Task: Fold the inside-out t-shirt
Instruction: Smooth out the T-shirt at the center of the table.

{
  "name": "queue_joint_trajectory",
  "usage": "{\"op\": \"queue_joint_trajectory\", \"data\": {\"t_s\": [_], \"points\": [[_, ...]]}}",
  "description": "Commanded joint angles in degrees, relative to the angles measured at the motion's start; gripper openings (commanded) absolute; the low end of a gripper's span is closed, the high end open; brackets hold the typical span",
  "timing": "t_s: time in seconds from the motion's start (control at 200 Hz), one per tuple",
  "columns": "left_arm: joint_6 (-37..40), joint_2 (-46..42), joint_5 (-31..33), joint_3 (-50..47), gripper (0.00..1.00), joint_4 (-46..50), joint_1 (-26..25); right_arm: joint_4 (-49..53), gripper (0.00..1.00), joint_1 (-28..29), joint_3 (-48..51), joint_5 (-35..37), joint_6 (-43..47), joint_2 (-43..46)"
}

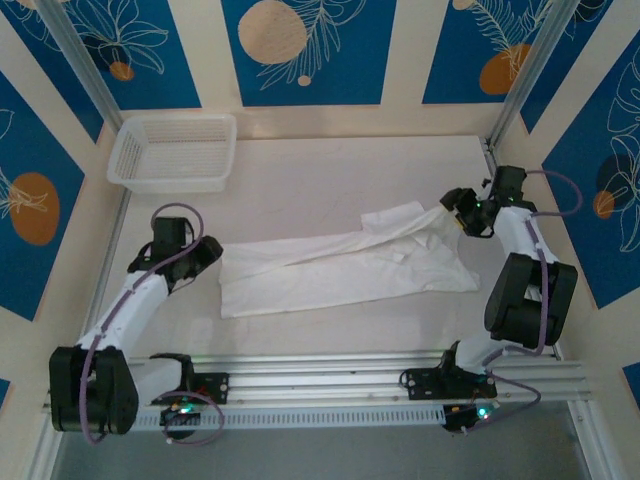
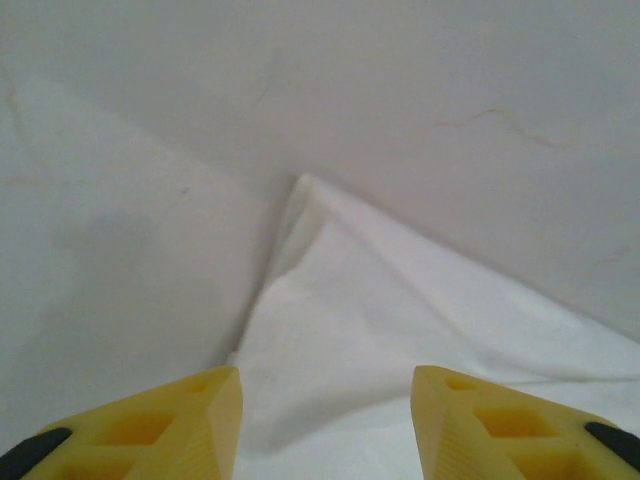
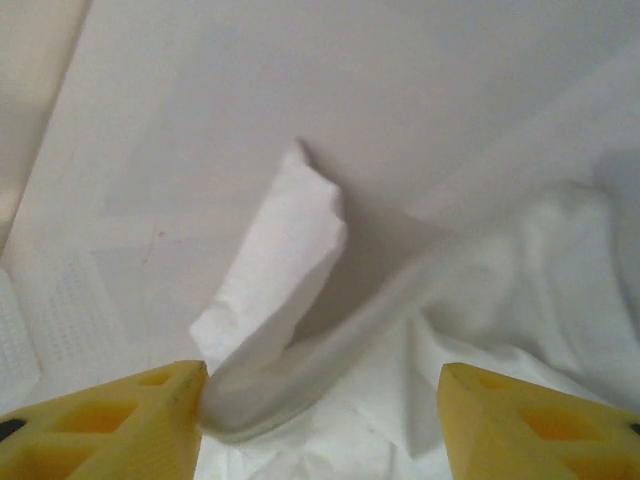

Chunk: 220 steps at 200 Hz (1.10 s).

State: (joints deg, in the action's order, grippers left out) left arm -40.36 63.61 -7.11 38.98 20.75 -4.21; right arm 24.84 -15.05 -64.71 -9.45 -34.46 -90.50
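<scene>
Looks down from high behind the arm bases over the whole table. Peers close from each wrist, past yellow fingertips, onto opposite ends of the t-shirt, shared overhead.

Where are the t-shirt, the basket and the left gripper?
t-shirt [image 1: 340,275]: top view, flat middle of the cloth.
basket [image 1: 165,184]: top view, its near wall.
left gripper [image 2: 325,385]: left wrist view, midway between its fingertips.

No legible text, labels, brands or numbers on any surface. The t-shirt is plain white, the basket unmarked. The far wall panels carry leaf-and-circle artwork, no lettering.
</scene>
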Motion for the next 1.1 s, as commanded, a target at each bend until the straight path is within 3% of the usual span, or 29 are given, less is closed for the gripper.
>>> {"op": "queue_joint_trajectory", "data": {"t_s": [0.0, 0.06, 0.185, 0.325, 0.405, 0.475, 0.605, 0.78, 1.095], "points": [[2.78, -0.95, -1.69, 1.51, 0.50, 0.46, -2.94, 0.60, 0.69, 4.40, -5.56, 4.47, 2.86, -4.89], [3.54, -0.60, -1.19, 2.00, 0.51, 0.46, -4.57, 1.34, 0.69, 5.06, -8.36, 4.87, 2.36, -8.25], [3.78, 0.66, 0.20, 3.42, 0.51, 1.86, -6.03, 1.14, 0.54, 1.24, -9.00, 4.57, -1.70, -9.93], [4.19, 1.91, -0.37, 3.68, 0.52, 1.29, -6.46, -2.38, 0.58, -10.39, -4.96, -4.22, -7.91, -9.25], [4.62, 4.23, -1.14, 4.23, 0.52, 0.14, -7.16, -2.91, 0.64, -12.14, -5.05, -8.05, -6.00, -9.81], [4.64, 6.24, -1.06, 4.76, 0.52, -1.25, -8.22, 0.93, 0.64, -9.55, -9.06, -7.75, -1.60, -10.62], [4.23, 7.57, 0.13, 6.22, 0.52, -2.27, -9.87, 3.98, 0.66, -0.71, -14.64, 2.80, 5.40, -11.23], [6.08, 6.63, 0.59, 7.24, 0.52, -1.39, -11.08, 11.13, 0.66, 7.99, -27.89, 7.62, 12.98, -23.48], [6.46, 6.52, 1.84, 6.56, 0.53, 0.02, -11.44, 23.83, 0.67, 13.52, -43.64, 17.77, 21.33, -39.18]]}}
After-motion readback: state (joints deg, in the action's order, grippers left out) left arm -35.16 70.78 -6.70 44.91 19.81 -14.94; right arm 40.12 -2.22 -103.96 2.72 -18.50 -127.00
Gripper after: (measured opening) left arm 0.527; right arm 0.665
